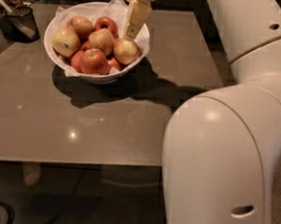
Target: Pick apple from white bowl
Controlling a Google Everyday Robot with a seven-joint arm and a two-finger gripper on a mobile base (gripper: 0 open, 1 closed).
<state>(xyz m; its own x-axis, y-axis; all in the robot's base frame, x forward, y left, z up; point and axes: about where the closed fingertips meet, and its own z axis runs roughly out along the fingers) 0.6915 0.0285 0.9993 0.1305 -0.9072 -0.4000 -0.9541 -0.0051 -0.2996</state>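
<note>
Near the table's (81,129) far left corner, the white bowl (55,60) held the apple (126,51) by its right rim, just beneath the gripper (132,32), whose grip, open or closed, I couldn't tell.

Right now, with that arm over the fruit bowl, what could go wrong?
The pincer hangs just above the apple on the right of the white bowl. The apples are heaped and touching, so a nudge might roll neighbours over the rim. The crumpled paper beside it could also get caught.
</note>
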